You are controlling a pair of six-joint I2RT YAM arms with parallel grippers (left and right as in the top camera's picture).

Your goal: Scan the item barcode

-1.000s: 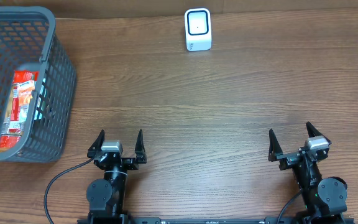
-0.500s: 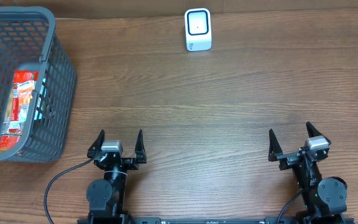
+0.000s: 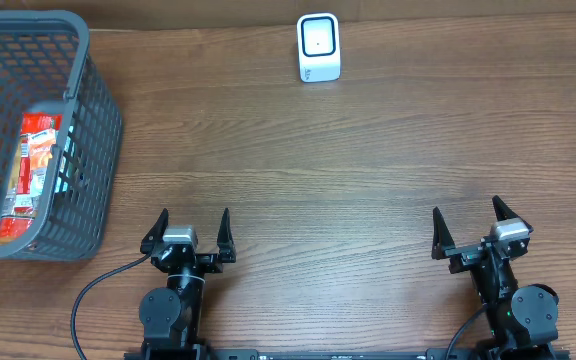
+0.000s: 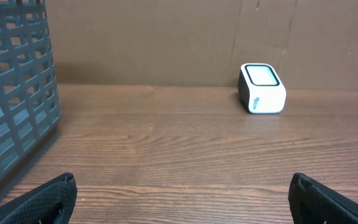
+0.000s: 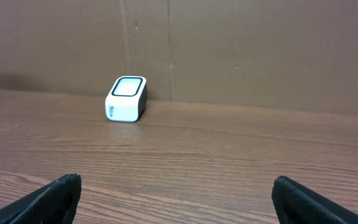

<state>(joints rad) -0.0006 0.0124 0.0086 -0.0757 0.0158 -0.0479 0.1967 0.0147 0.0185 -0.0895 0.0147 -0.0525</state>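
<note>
A red snack packet, the item (image 3: 34, 165), lies inside the grey mesh basket (image 3: 93, 130) at the far left; its barcode does not show. The small white barcode scanner (image 3: 318, 47) stands at the back edge of the table, also seen in the left wrist view as the scanner (image 4: 261, 88) and in the right wrist view as the scanner (image 5: 127, 99). My left gripper (image 3: 189, 227) rests open near the front edge, nothing between its fingers. My right gripper (image 3: 471, 226) sits open at the front right, also holding nothing. Both are far from the item and the scanner.
The basket wall (image 4: 14, 93) fills the left of the left wrist view. A brown cardboard wall (image 5: 241, 50) backs the wooden table (image 3: 348, 170). A black cable (image 3: 93, 295) runs beside the left arm base.
</note>
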